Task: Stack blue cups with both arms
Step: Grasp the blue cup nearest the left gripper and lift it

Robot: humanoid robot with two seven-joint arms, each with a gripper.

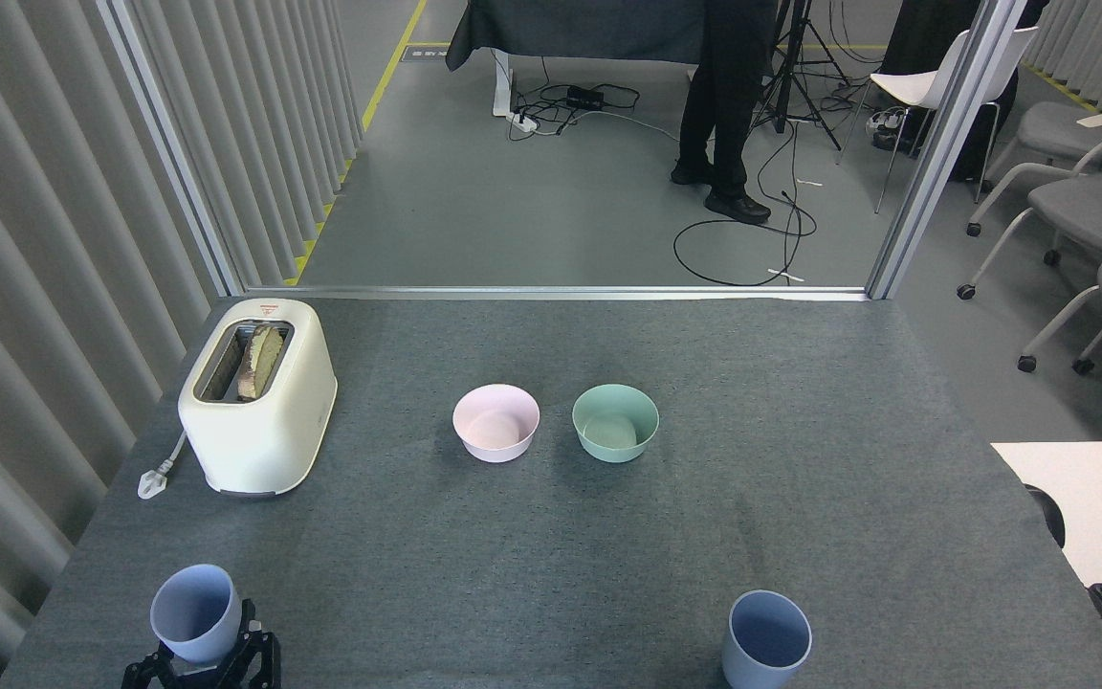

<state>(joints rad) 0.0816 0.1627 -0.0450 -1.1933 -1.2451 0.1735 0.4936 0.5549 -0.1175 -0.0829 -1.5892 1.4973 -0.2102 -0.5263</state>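
Now the left blue cup (194, 612) sits gripped in the left end effector (202, 662), fingers clasped round its lower wall; looks light, rigid, smooth, so hold mid-wall. Far right of it, the second blue cup (766, 641) waits on the desk (551, 536); right end effector unseen.

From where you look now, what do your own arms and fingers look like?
Only my left gripper shows, at the bottom edge: matte black, with several thin, angular fingers of hard material. I see no cables, lettering or lights on it in this view. My right arm is out of view.
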